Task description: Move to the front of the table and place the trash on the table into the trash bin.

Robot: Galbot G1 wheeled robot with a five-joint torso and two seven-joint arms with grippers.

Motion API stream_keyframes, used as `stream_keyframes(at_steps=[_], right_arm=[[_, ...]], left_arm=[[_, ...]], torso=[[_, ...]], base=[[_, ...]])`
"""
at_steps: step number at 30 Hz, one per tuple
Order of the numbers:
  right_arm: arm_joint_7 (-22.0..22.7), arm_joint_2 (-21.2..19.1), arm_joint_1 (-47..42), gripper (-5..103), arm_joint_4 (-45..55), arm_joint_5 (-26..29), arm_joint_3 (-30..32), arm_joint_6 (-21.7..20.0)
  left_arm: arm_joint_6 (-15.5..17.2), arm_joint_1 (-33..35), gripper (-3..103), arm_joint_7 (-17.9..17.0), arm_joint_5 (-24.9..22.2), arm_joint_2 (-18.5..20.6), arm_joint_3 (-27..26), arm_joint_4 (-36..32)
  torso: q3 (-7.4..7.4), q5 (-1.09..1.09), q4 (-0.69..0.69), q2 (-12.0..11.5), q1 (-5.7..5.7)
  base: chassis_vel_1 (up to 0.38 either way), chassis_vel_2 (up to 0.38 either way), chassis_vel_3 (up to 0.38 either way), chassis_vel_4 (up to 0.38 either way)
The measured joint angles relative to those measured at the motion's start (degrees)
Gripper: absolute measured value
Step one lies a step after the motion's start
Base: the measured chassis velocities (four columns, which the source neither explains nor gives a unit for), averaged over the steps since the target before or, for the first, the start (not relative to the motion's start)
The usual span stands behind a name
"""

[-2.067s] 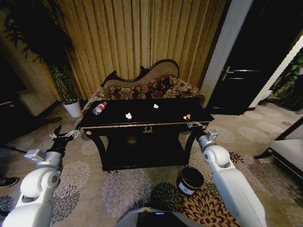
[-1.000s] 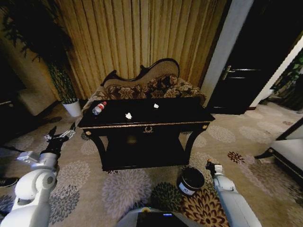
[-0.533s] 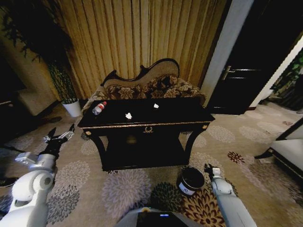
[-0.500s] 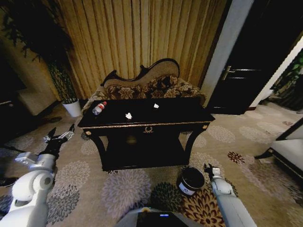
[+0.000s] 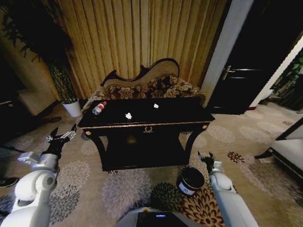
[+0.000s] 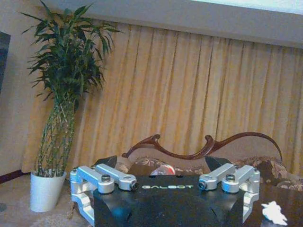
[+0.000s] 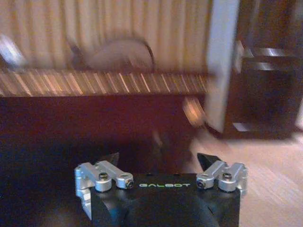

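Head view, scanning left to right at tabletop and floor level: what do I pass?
Left gripper → white plant pot → clear plastic bottle → crumpled paper scrap → second paper scrap → trash bin → right gripper.

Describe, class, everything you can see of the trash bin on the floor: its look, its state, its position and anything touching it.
The trash bin is a small, dark, round bucket with a white label low on its side. It stands upright on the flower-patterned carpet, in front of the table by its right-hand leg. Its mouth is open and its inside looks dark, so what it holds cannot be made out. The right gripper hangs just beyond its rim, fingers open, apparently not touching it.
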Motion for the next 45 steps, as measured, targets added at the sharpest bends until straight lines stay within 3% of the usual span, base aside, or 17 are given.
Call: stream_keyframes(at_steps=[1, 2, 4, 7, 16, 22, 30, 45], right_arm=[[0.0, 0.0, -0.3, 99, 5.6, 4.2, -0.8, -2.3], [0.0, 0.0, -0.3, 99, 5.6, 4.2, -0.8, -2.3], [0.0, 0.2, 0.1, 100, 12.6, 9.8, -2.1, -5.1], [0.0, -0.1, 0.9, 100, 17.2, 11.4, -3.7, -6.0], [0.0, -1.3, 0.6, 100, 23.4, 5.7, -6.6, -6.1], [0.0, -2.4, 0.4, 100, 25.6, 3.0, -7.4, -4.5], [0.0, -4.0, -0.5, 100, 27.4, 4.4, -8.6, -6.1], [0.0, -3.0, -0.7, 100, 26.7, 4.3, -10.2, -7.3]], left_arm=[[0.0, 0.1, 100, 0.0, 0.1, 0.0, 0.1, 0.0], [0.0, 0.1, 100, 0.0, 0.1, 0.0, 0.1, 0.0], [-0.1, 0.0, 100, 0.0, 0.1, 0.4, 0.2, -0.1], [-0.3, -0.1, 100, -0.1, 0.1, 1.1, 0.2, -0.1], [-0.4, -0.5, 100, 0.0, -0.7, 2.6, 0.5, 0.5], [4.4, -1.2, 100, -0.6, -4.8, 4.7, 1.0, 0.8], [5.5, -1.2, 100, -0.5, -3.8, 5.4, 1.3, 1.1], [5.3, -0.4, 100, -0.3, -2.8, 4.5, 1.0, 0.1]], torso=[[0.00, 0.01, -0.01, 0.0, 0.00], [0.00, 0.01, -0.01, 0.0, 0.00], [0.00, 0.00, 0.00, 0.0, 0.00], [0.00, 0.02, 0.00, 0.0, 0.00], [0.00, 0.02, -0.02, 0.0, 0.00], [0.00, 0.03, -0.02, 0.0, 0.00], [0.00, 0.02, -0.01, 0.0, 0.00], [0.00, 0.03, -0.01, 0.0, 0.00]], base=[[0.000, 0.000, 0.000, 0.000], [0.000, 0.000, 0.000, 0.000], [0.000, 0.000, 0.000, 0.000], [0.000, 0.000, 0.000, 0.000], [0.000, 0.000, 0.000, 0.000], [0.000, 0.000, 0.000, 0.000], [0.000, 0.000, 0.000, 0.000], [0.000, 0.000, 0.000, 0.000]])
